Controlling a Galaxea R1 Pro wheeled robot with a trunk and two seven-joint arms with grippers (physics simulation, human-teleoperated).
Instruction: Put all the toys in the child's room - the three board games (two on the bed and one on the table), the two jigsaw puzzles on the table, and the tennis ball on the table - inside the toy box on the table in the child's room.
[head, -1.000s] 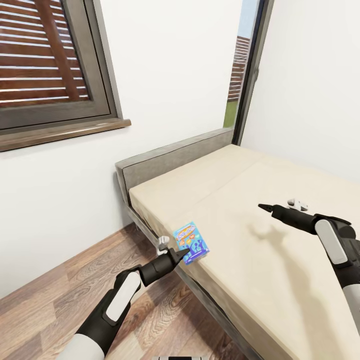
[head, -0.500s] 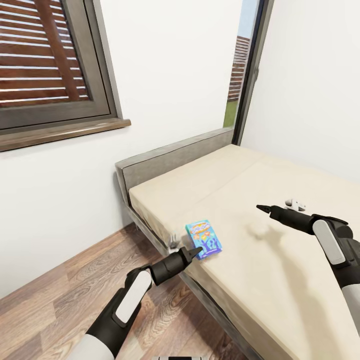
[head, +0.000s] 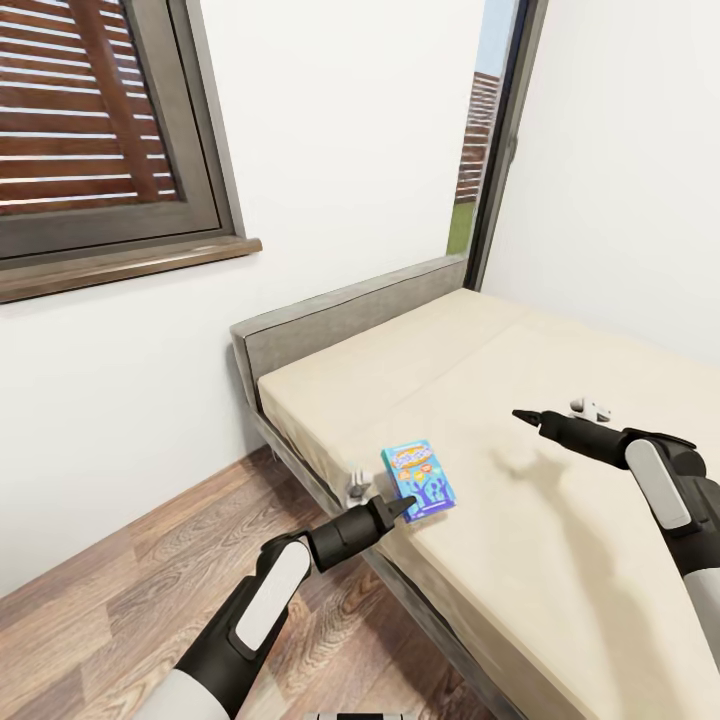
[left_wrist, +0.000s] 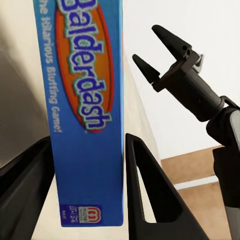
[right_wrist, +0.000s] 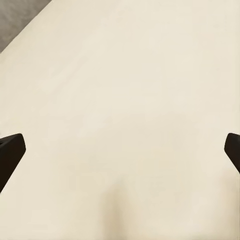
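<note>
A blue board game (head: 418, 482) with a blue "Balderdash" title is held over the near edge of the bed (head: 560, 520). My left gripper (head: 402, 505) is shut on it, and in the left wrist view the box (left_wrist: 85, 115) sits between the two dark fingers (left_wrist: 147, 195). I cannot tell whether the box touches the mattress. My right gripper (head: 520, 415) hovers open above the middle of the bed with nothing in it. Its spread fingertips (right_wrist: 10, 150) frame bare mattress, and it also appears in the left wrist view as the right gripper (left_wrist: 159, 50).
The bed has a grey headboard (head: 340, 320) against the white wall. A window with a wooden sill (head: 120, 265) is at the upper left, and a tall narrow window (head: 490, 130) stands behind the bed. Wood plank floor (head: 120, 610) lies left of the bed.
My left gripper has carried the blue board game to the right, further over the bed's edge. The right arm has hardly moved.
</note>
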